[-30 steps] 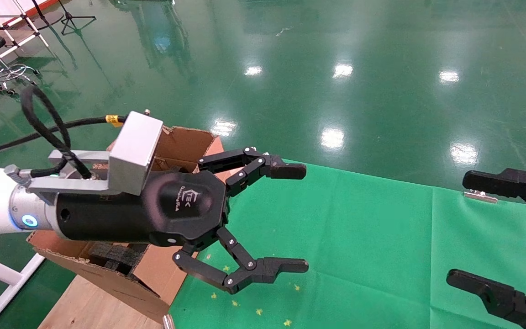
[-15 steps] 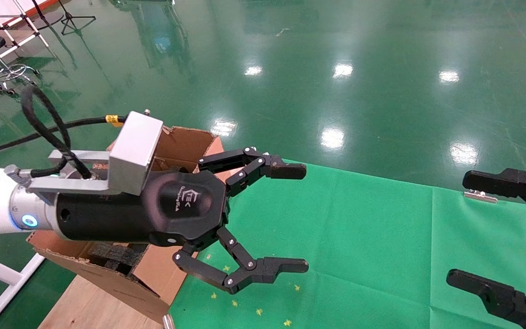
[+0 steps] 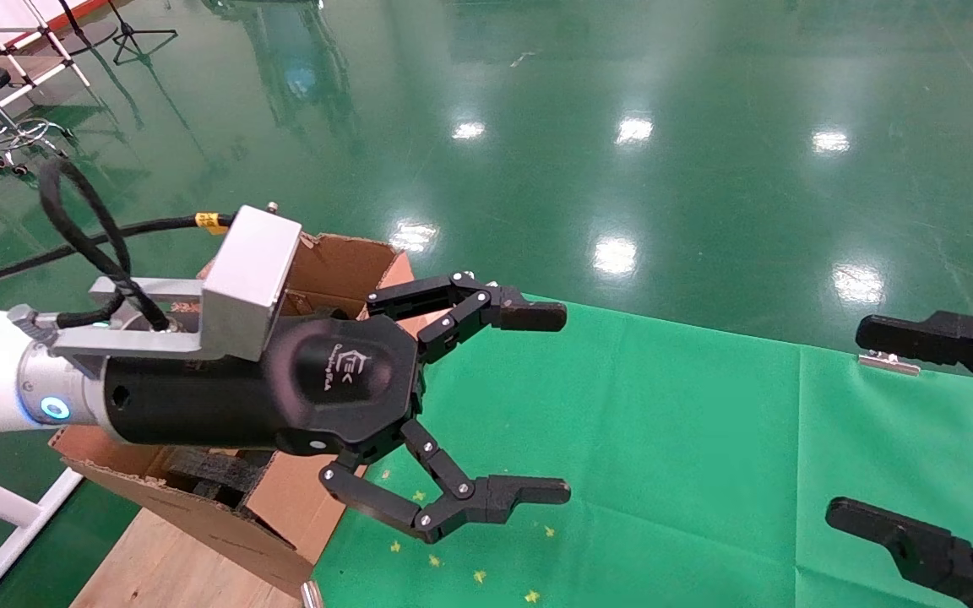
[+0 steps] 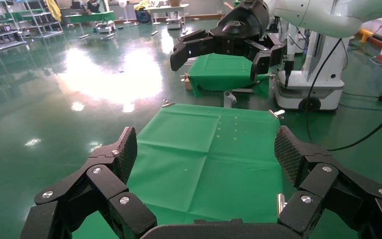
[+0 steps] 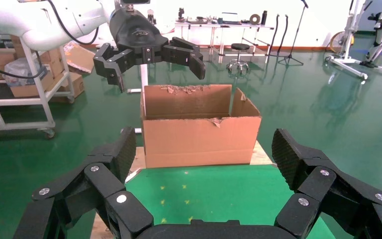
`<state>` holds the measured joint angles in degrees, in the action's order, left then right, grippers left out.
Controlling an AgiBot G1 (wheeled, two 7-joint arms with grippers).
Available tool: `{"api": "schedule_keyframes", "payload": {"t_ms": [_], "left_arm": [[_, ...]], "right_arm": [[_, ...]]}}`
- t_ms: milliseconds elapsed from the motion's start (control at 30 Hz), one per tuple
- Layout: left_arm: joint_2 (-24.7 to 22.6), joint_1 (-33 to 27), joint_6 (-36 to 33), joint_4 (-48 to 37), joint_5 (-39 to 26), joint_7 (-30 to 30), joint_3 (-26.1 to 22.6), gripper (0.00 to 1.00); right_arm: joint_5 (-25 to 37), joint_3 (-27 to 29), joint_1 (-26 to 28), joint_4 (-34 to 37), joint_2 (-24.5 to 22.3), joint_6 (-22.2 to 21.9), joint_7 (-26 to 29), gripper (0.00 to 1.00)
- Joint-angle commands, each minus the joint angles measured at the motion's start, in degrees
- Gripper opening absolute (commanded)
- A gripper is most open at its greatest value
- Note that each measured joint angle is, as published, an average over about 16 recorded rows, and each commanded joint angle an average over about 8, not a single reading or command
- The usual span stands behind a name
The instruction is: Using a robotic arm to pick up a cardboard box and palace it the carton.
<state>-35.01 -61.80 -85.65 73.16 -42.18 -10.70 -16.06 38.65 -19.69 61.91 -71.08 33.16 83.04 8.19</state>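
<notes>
carton point(image 3: 343, 262) half behind left hand point(image 3: 529, 404)

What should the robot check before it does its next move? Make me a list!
1. Left hand open and empty: ok, fingers spread wide, nothing between them.
2. Right hand open and empty: ok, at the right edge over the green cloth.
3. Small cardboard box found: not ok, none shows on the green cloth.
4. Carton ready: ok, upright with its flaps up, top open.
5. Room inside the carton: cannot tell, black foam shows inside and the left hand covers the rest.
6. Left hand touching the carton: cannot tell from the head view; in the right wrist view it hangs above it.
</notes>
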Motion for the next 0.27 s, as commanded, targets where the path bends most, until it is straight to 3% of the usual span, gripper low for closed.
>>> {"api": "schedule_keyframes", "payload": {"t_ms": [33, 267], "left_arm": [[0.0, 0.0, 0.0, 0.0, 0.0, 0.0, 0.0, 1.0], [0.0, 0.0, 0.0, 0.0, 0.0, 0.0, 0.0, 1.0]], "right_arm": [[0.0, 0.0, 0.0, 0.0, 0.0, 0.0, 0.0, 1.0], [0.0, 0.0, 0.0, 0.0, 0.0, 0.0, 0.0, 1.0]]}}
